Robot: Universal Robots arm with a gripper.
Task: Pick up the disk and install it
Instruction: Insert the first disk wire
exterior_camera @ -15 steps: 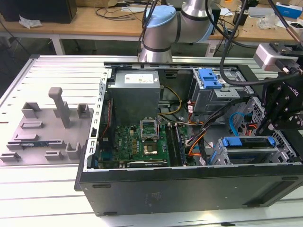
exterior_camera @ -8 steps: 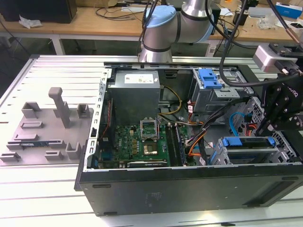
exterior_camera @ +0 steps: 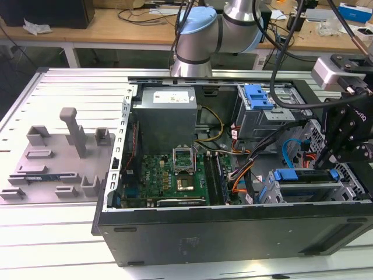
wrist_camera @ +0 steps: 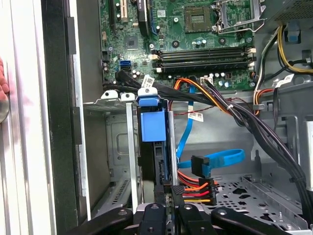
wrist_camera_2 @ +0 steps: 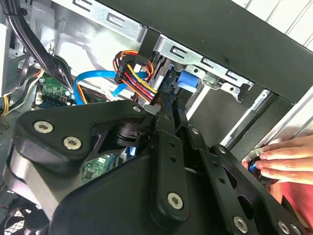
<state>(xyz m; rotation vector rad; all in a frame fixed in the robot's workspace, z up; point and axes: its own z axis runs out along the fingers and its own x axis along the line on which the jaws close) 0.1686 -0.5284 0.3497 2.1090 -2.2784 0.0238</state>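
In the exterior view we see an open computer case (exterior_camera: 233, 224) lying on its side on a light counter (exterior_camera: 52, 239). The robot arm (exterior_camera: 201, 32) comes from the upper middle of the frame, and its black gripper (exterior_camera: 344, 137) hangs at the right edge, just above the drive cage in the lower right corner of the case.

The disk (exterior_camera: 306, 182) sits in this cage at the lower right of the frame. Its blue bracket shows along the top, and the silver metal of the cage is below it. In the first wrist view the disk (wrist_camera: 152, 127) stands on its edge in the middle of the frame, between the metal walls of the cage, with the blue bracket toward the green motherboard (wrist_camera: 186, 34). The gripper (wrist_camera: 168, 205) is at the bottom middle of this frame, and its two black fingers (wrist_camera: 155, 196) are closed on the rear edge of the disk, one on each side. A bundle of red, orange and yellow wires (wrist_camera: 195, 188) lies just beside the fingers, and a blue cable (wrist_camera: 220, 159) curves near it.

In the second wrist view, a hand (wrist_camera_2: 288, 159) is beside the case at the right edge of the frame.

A smaller blue clip (exterior_camera: 258, 96) sits in the upper bay of the case, well apart from the disk.
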